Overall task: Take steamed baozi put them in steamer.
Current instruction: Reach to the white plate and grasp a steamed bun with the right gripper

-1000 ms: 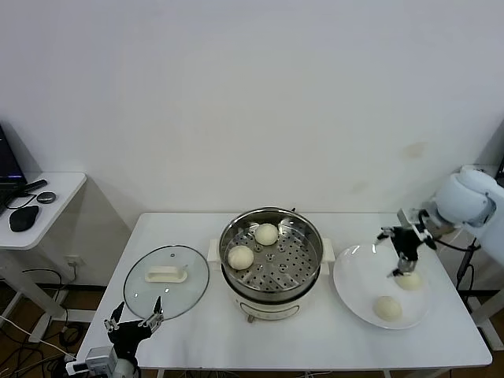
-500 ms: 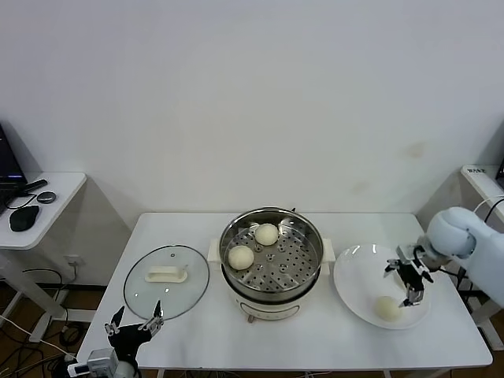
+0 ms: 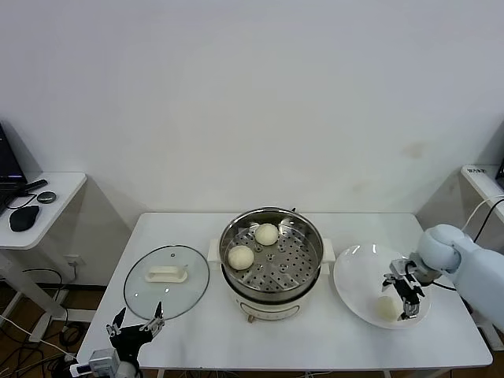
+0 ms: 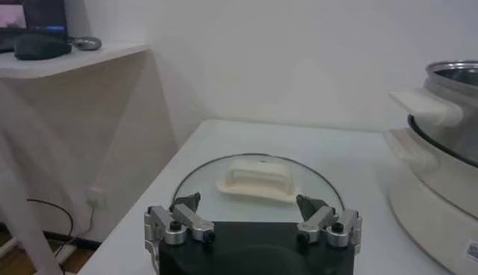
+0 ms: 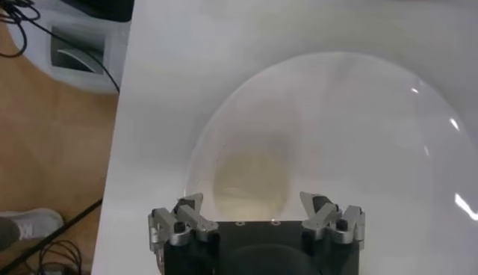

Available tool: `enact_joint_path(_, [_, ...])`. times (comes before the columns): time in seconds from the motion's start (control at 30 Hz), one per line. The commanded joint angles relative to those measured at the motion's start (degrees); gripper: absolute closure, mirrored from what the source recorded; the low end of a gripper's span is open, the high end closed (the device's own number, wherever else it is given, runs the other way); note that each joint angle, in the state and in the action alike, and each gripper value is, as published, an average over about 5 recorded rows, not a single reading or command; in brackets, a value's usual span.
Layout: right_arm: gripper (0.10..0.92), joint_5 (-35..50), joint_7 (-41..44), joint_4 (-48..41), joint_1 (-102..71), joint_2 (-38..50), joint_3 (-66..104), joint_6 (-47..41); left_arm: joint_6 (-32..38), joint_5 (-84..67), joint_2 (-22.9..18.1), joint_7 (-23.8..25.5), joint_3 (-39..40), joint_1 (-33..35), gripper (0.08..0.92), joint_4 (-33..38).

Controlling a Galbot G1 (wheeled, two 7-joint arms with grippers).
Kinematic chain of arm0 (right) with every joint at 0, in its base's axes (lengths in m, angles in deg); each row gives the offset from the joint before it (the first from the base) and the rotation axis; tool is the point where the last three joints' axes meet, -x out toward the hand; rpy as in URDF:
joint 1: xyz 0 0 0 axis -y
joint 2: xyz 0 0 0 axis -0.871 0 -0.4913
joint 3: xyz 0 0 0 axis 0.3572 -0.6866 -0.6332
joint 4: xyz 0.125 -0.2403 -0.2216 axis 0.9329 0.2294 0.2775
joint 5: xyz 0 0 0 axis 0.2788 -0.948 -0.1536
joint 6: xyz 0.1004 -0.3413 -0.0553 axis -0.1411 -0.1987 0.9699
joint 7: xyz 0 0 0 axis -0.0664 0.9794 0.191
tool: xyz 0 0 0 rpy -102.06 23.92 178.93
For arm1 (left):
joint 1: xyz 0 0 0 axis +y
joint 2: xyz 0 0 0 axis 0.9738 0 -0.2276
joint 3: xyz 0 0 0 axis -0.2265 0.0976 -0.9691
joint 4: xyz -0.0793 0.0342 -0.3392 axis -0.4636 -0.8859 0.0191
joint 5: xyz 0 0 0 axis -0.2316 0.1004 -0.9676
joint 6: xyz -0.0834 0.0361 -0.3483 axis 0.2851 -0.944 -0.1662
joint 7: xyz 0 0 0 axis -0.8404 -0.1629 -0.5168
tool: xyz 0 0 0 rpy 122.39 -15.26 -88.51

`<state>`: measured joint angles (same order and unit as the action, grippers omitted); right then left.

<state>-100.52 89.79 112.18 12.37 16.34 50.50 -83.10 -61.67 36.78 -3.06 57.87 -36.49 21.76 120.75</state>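
Right claw [image 3: 406, 298] hangs over the white plate [image 3: 354, 272], fingers apart around one baozi [image 3: 387, 307], not closed on it. Two baozi [image 3: 266, 234] sit in the steamer [image 3: 271, 260] mid counter [image 3: 197, 331]. Left claw [image 3: 135, 326] spread apart, parked near the glass lid [image 3: 166, 272].

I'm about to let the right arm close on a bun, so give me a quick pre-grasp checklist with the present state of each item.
1. right gripper open: ok, fingers spread.
2. Baozi lined up between the fingers: ok in the right wrist view.
3. Gripper low enough on the plate: cannot tell.
4. Free room on the steamer tray: ok, two buns sit on its left and rear.
5. Glass lid off the steamer: ok, on the table to its left.
6. left gripper out of the way: ok, open near the lid.
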Motion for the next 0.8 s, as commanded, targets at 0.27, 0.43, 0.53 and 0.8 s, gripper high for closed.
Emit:
enact_joint_path(0.27, [0.203, -1.89, 0.14, -1.98, -1.47, -2.11, 0.63, 0.07, -0.05, -0.18, 0.23, -0.05, -0.24, -0.42, 0.177, -0.58])
enact_joint_path(0.43, [0.203, -2.16, 0.70, -2.21, -1.43, -2.20, 0.62, -0.14, -0.05, -0.17, 0.18, 0.06, -0.18, -0.39, 0.177, -0.42])
enact_joint_path(0.53, [0.203, -2.26, 0.75, -2.37, -1.34, -2.29, 0.63, -0.33, -0.04, -0.13, 0.18, 0.13, -0.15, -0.42, 0.177, -0.45])
enact_joint_path(0.8, [0.263, -2.28, 0.85, -3.26, -1.46, -2.57, 0.80, -0.55, 0.04, 0.02, 0.20, 0.35, 0.08, -0.49, 0.177, -0.50])
